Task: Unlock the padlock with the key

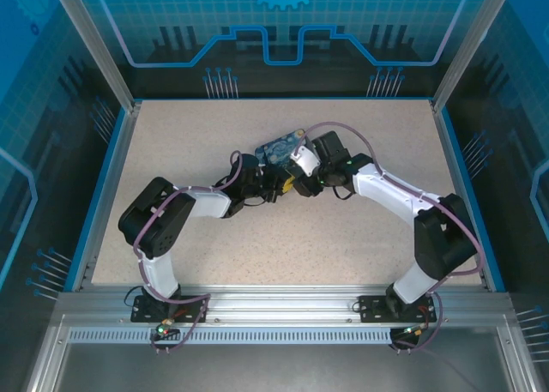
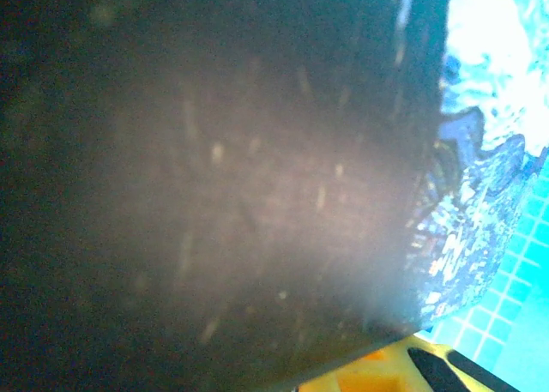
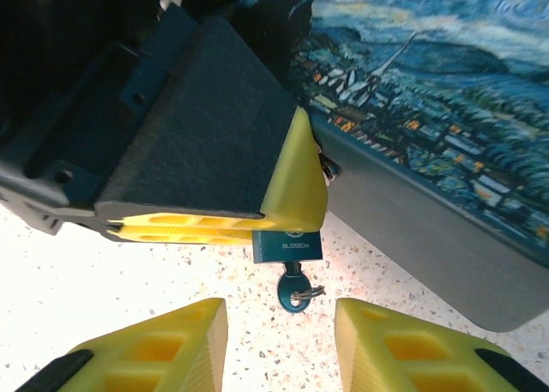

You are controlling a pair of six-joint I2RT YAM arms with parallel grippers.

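In the right wrist view, the small dark padlock (image 3: 288, 247) hangs below the tips of my left gripper (image 3: 292, 225), which is shut on its upper part. The shackle is hidden behind the yellow fingers. The key (image 3: 292, 291) sticks out of the padlock's underside, its round dark head carrying a thin wire ring. My right gripper (image 3: 281, 345) is open, with its yellow fingers (image 3: 171, 349) on either side of and just below the key head, not touching it. From above, the left gripper (image 1: 273, 186) and the right gripper (image 1: 302, 184) meet at mid-table.
The blue-and-yellow painted tin (image 3: 446, 109) lies right behind the padlock, its grey side close to the right finger. From above the tin (image 1: 281, 147) sits just beyond both grippers. In the left wrist view a dark blur covers most of the frame beside the tin (image 2: 480, 195).
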